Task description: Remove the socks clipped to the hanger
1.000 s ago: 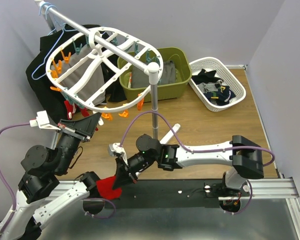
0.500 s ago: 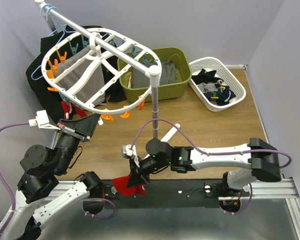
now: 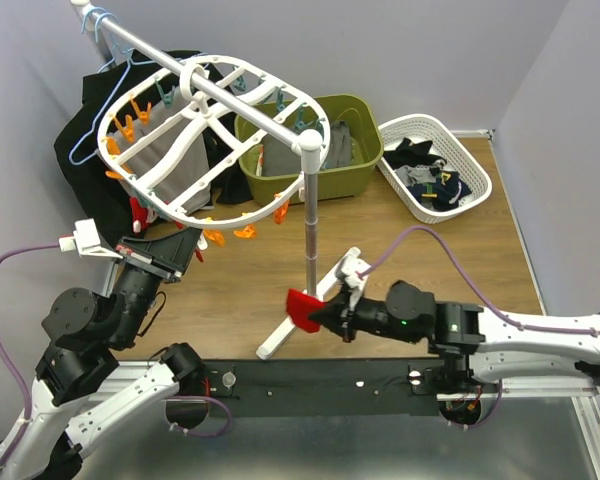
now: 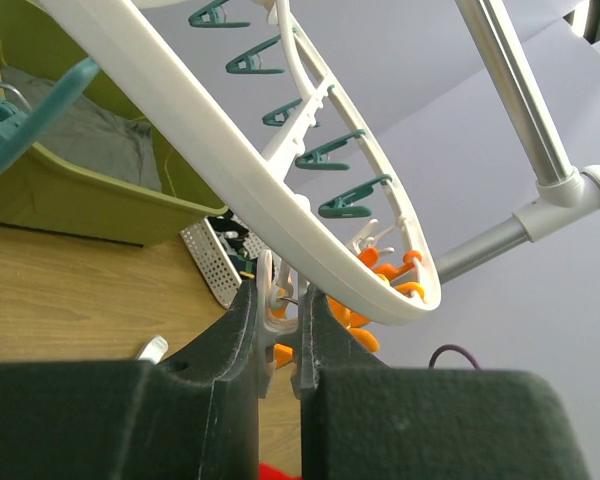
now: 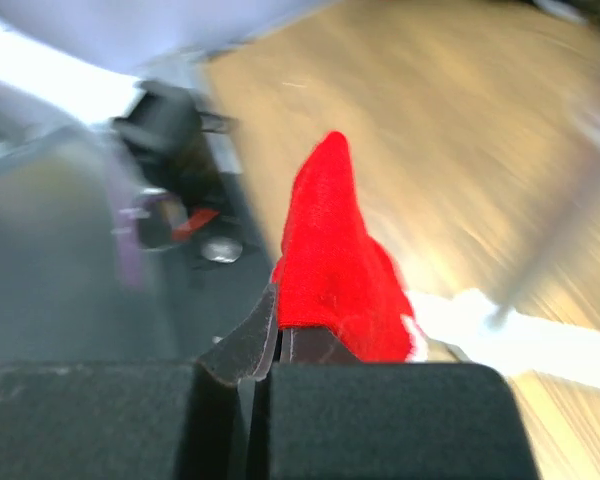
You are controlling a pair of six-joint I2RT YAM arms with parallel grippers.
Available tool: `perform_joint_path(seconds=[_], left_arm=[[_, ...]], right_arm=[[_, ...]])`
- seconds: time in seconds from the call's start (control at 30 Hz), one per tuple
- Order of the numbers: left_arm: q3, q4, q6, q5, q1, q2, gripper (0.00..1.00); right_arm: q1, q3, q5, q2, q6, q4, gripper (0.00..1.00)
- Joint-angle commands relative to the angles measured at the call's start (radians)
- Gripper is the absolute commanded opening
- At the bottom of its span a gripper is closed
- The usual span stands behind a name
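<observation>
- Found right gripper (image 5: 278,335) pinched shut on a red sock (image 5: 335,270), held clear above the wooden surface (image 3: 480,240) near the foot of the rail stand (image 3: 308,215); wrist view blurred.
- Found left gripper (image 4: 280,310) closed down on the white loop of an orange peg (image 4: 280,352), just under the rim of the hanger (image 4: 195,120).
- Observed hanger hung tilted from the rail, ringed with teal pegs (image 4: 330,155) and orange ones; a grey garment behind it and a second red sock (image 3: 138,213) clipped at its left side.
- Logged green tub (image 3: 350,175) and white basket (image 3: 420,120) side by side on the wood behind the stand, dark socks (image 3: 435,185) lying in the basket.
- Noted black mat (image 3: 330,385) along the near edge, plain pale walls (image 3: 430,50) closing in the far side and both flanks, black garment (image 3: 80,160) hanging in the left corner.
</observation>
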Motion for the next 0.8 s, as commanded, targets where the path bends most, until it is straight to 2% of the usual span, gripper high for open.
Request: perform_joint_path(seconds=[0.0, 0.03, 0.13, 0.2, 0.4, 0.43, 0.5, 0.53, 0.57, 0.67, 0.7, 0.77], left_arm=[[0.026, -0.018, 0.001, 0.000, -0.006, 0.015, 0.00], [0.026, -0.018, -0.003, 0.000, -0.006, 0.017, 0.00], [0.021, -0.018, -0.009, 0.008, -0.006, 0.022, 0.00], [0.018, -0.018, -0.011, 0.011, -0.006, 0.025, 0.00], [0.012, -0.016, -0.028, 0.031, -0.006, 0.037, 0.00], [0.012, -0.016, -0.029, 0.034, -0.006, 0.040, 0.00], [0.010, -0.016, -0.032, 0.037, -0.006, 0.041, 0.00], [0.009, -0.021, -0.037, 0.038, -0.006, 0.043, 0.00], [0.007, -0.024, -0.040, 0.037, -0.006, 0.043, 0.00], [0.006, -0.028, -0.042, 0.040, -0.006, 0.045, 0.00], [0.007, -0.027, -0.042, 0.043, -0.006, 0.043, 0.00], [0.009, -0.030, -0.037, 0.042, -0.006, 0.043, 0.00]], right_arm=[[0.000, -0.139, 0.426, -0.175, 0.131, -0.067, 0.01], [-0.001, -0.145, 0.525, -0.193, 0.166, -0.089, 0.01], [-0.030, -0.130, 0.656, -0.201, 0.300, -0.228, 0.01], [-0.087, -0.107, 0.685, -0.175, 0.393, -0.334, 0.01], [-0.354, -0.026, 0.557, -0.077, 0.404, -0.370, 0.01], [-0.387, -0.004, 0.523, -0.019, 0.392, -0.374, 0.01], [-0.483, 0.077, 0.504, 0.047, 0.354, -0.394, 0.01], [-0.586, 0.175, 0.472, 0.140, 0.300, -0.411, 0.01], [-0.625, 0.206, 0.443, 0.193, 0.282, -0.414, 0.01], [-0.800, 0.338, 0.358, 0.260, 0.222, -0.419, 0.01], [-0.896, 0.367, 0.325, 0.302, 0.200, -0.416, 0.01], [-0.986, 0.450, 0.261, 0.342, 0.183, -0.402, 0.01]])
